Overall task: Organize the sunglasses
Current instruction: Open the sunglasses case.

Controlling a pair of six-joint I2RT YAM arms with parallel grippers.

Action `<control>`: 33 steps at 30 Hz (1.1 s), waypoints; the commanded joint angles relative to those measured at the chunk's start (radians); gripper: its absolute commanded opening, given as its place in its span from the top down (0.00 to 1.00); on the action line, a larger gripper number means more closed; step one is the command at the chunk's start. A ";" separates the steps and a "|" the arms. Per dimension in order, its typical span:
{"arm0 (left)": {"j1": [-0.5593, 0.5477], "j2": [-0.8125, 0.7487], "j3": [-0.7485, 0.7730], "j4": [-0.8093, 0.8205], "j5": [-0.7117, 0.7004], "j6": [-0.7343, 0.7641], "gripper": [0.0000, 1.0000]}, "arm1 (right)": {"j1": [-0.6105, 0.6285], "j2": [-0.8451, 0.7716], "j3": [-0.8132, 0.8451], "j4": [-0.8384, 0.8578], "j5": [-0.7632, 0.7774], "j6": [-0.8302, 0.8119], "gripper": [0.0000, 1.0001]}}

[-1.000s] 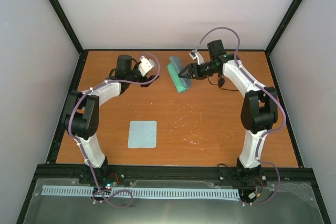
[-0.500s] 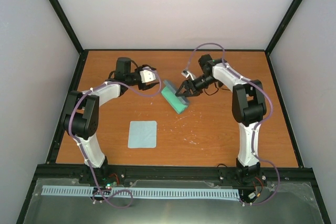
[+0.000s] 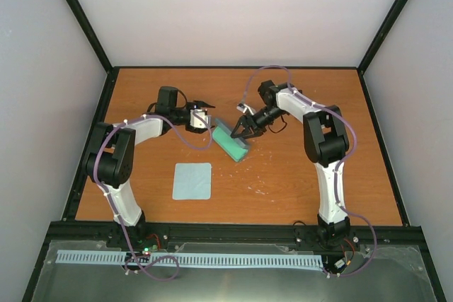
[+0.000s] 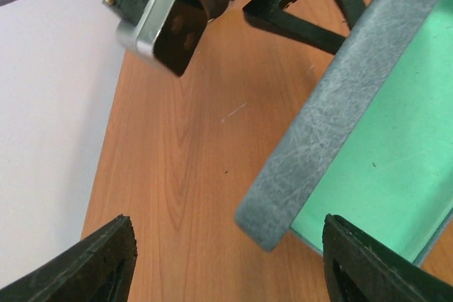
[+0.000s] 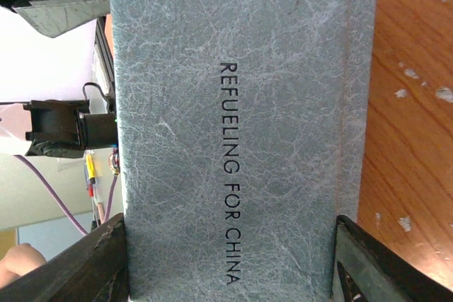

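Observation:
The grey-blue case, open with its green inside up, is held above the table's middle. My right gripper is shut on it; in the right wrist view the fingers press both long sides of the case's grey lid. My left gripper is open just left of the case; in the left wrist view the case's end lies between and ahead of the fingers. The sunglasses do not show clearly; thin dark lines by the right wrist cannot be told apart.
A square light-blue cloth lies flat in front of the left arm. Black frame rails edge the table on all sides. Purple cables loop off both arms.
My right gripper has carried the case from the back middle toward the near left. My left gripper has turned and moved toward the case.

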 commanded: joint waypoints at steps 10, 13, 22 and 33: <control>-0.030 0.056 0.105 -0.218 0.117 0.182 0.46 | 0.044 -0.007 0.069 -0.041 -0.020 -0.023 0.97; -0.040 0.063 0.100 -0.228 0.104 0.193 0.48 | 0.047 -0.010 0.084 -0.047 -0.017 -0.023 0.97; -0.043 0.071 0.126 -0.229 0.095 0.123 0.82 | 0.055 -0.012 0.085 -0.038 0.023 -0.010 0.97; -0.044 0.090 0.110 -0.071 -0.069 -0.243 1.00 | -0.054 -0.135 0.058 0.181 0.597 0.310 0.45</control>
